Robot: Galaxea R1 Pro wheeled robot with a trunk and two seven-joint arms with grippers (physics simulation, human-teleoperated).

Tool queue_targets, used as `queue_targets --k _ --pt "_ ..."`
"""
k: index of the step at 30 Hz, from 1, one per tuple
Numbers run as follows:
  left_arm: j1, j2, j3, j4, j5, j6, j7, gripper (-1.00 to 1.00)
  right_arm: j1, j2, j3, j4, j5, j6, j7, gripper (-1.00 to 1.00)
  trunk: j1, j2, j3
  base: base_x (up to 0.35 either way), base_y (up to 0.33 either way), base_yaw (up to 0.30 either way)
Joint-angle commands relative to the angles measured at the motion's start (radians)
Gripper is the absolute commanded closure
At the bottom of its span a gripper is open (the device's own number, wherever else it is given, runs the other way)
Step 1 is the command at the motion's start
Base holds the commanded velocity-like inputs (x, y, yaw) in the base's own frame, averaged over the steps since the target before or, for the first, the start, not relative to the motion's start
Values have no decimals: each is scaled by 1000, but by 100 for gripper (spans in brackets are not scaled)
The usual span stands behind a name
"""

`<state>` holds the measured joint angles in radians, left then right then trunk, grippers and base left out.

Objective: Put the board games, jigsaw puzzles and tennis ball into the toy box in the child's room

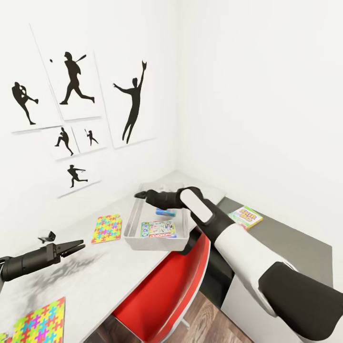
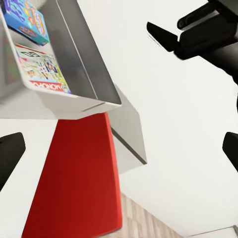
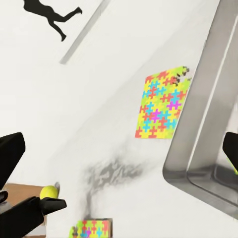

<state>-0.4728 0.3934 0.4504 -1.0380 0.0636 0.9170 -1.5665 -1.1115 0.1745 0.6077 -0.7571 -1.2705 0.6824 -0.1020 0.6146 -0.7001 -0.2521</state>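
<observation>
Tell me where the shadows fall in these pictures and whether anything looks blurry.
Head view: soft grey shadow on the table beneath the left claw; lighting flat, no glare. Right wrist view: a smudgy shadow patch between the two jigsaw puzzles. Left wrist view: the toy box wall looks slightly soft, board game print still legible.

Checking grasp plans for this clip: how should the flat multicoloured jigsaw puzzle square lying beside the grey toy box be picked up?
The flat multicoloured jigsaw puzzle square lies flush on the pale desk top, so there is no side to pinch. Probably come from above with the left hand and take an outer edge away from the light grey toy box.
</observation>
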Motion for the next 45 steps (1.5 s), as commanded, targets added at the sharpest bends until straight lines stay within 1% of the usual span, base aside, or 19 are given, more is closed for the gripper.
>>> queue_targets --k 1,2,7,13,20,29,33,39,43,45 --pt "-1 1 0 0 -1 11 -4 -100 5 0 1 -16 -10 1 -11 -100 -4 6 2 0 0 0" --pt "-1 1 1 0 -1 11 -4 -100 14 -7 1 -38 -10 0 -11 -100 -7 13 5 0 0 0" --pt "-1 1 0 0 1 12 -4 -100 33 -17 1 -67 -9 -2 -10 -100 -27 48 20 0 0 0" --pt "-1 -2 0 -1 2 16 -4 -100 37 -18 1 -74 -9 -4 -9 -100 -50 90 39 -10 0 0" --pt "-1 -1 0 -1 2 17 -4 -100 41 -22 1 -76 -10 -3 -8 -100 -76 139 61 -210 0 0" --pt "-1 1 1 -1 2 20 -4 -100 103 -31 -1 -79 -9 -5 -4 -100 -111 202 89 -60 0 0" --pt "-1 1 1 -1 2 20 -4 -100 114 -32 -1 -92 -9 -6 -3 -100 -126 230 102 -7 0 0" --pt "-1 2 1 -1 2 20 -4 -100 134 -38 -1 -155 -10 -5 -4 -100 -149 272 121 -1 0 0" --pt "-1 1 1 -1 2 20 -4 -100 149 -40 0 -217 -9 2 -5 -100 -165 300 133 0 0 0" --pt "-1 1 1 -1 2 20 -4 -100 153 -41 2 -249 -9 5 -5 -100 -165 300 133 0 0 0"
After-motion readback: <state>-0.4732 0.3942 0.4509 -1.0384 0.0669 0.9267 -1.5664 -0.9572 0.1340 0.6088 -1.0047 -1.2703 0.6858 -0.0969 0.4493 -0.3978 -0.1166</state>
